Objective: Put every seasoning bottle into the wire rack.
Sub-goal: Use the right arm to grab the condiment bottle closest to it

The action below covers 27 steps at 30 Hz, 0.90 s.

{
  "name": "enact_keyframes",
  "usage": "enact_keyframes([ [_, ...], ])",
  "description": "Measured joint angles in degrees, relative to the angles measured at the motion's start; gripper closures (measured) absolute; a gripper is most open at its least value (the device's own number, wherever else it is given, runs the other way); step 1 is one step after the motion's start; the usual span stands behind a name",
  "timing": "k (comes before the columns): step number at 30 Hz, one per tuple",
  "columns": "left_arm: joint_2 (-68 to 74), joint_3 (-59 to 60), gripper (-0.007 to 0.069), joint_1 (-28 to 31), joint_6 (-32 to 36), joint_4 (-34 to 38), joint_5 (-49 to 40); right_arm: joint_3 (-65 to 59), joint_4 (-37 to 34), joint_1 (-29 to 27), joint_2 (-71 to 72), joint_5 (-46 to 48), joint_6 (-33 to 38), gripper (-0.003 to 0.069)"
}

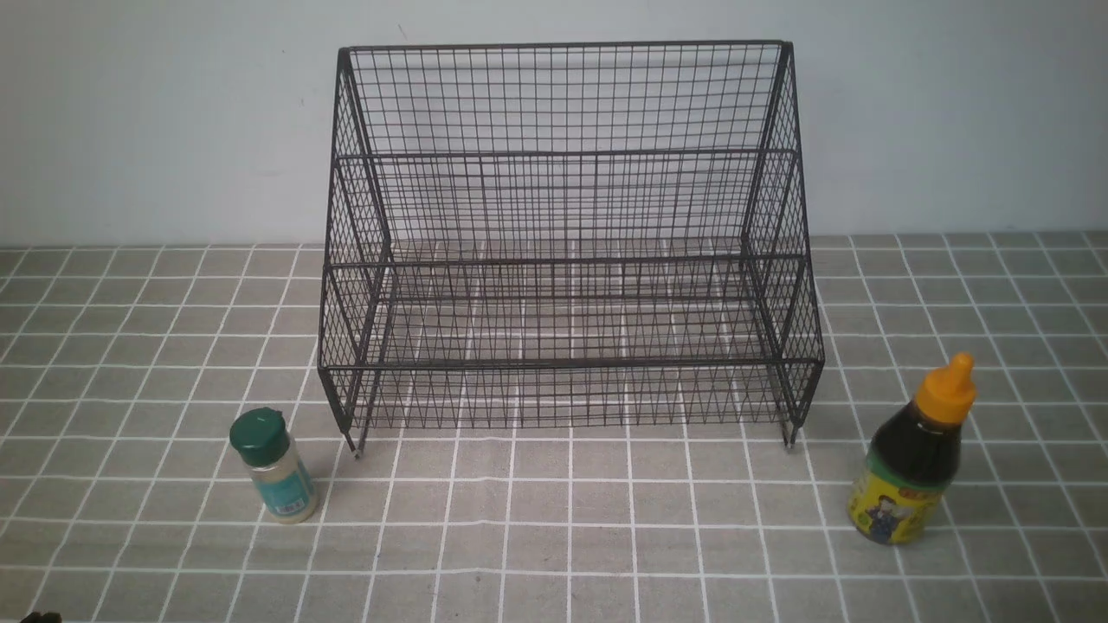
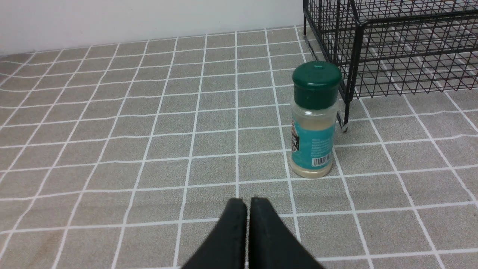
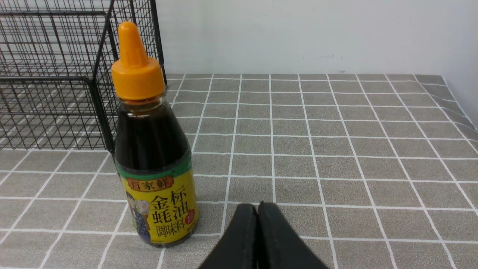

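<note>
A big black wire rack (image 1: pixel 567 242) stands at the back middle of the table, with nothing on its shelves. To its front left stands a small clear shaker jar (image 1: pixel 274 468) with a dark green cap and teal label, upright. A taller dark-sauce bottle (image 1: pixel 916 454) with an orange nozzle cap and yellow label stands upright to the rack's front right. In the left wrist view my left gripper (image 2: pixel 248 201) is shut and empty, short of the shaker jar (image 2: pixel 314 119). My right gripper (image 3: pixel 257 207) is shut too, holding nothing, well short of the sauce bottle (image 3: pixel 151 149).
A grey tablecloth (image 1: pixel 554 528) with a white grid covers the table, and a pale wall stands behind the wire rack. The rack's corner post and foot (image 2: pixel 345 123) stand close behind the shaker jar. The cloth's far right edge (image 3: pixel 457 108) folds down by the wall.
</note>
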<state>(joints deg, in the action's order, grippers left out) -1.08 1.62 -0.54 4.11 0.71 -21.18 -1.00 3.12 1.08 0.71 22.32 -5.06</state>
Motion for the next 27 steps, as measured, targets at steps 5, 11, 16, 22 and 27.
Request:
enact_keyframes([
  [5, 0.0, 0.0, 0.0631, 0.0, 0.0, 0.0, 0.0, 0.0, 0.0, 0.0, 0.0, 0.0, 0.0, 0.0673],
  [11, 0.0, 0.0, 0.0631, 0.0, 0.0, 0.0, 0.0, 0.0, 0.0, 0.0, 0.0, 0.0, 0.0, 0.0673],
  [16, 0.0, 0.0, 0.0631, 0.0, 0.0, 0.0, 0.0, 0.0, 0.0, 0.0, 0.0, 0.0, 0.0, 0.0673],
  [22, 0.0, 0.0, 0.0631, 0.0, 0.0, 0.0, 0.0, 0.0, 0.0, 0.0, 0.0, -0.1, 0.0, 0.0673],
  [27, 0.0, 0.0, 0.0631, 0.0, 0.0, 0.0, 0.0, -0.5, -6.7, 0.1, 0.0, -6.6, -2.4, 0.0673],
])
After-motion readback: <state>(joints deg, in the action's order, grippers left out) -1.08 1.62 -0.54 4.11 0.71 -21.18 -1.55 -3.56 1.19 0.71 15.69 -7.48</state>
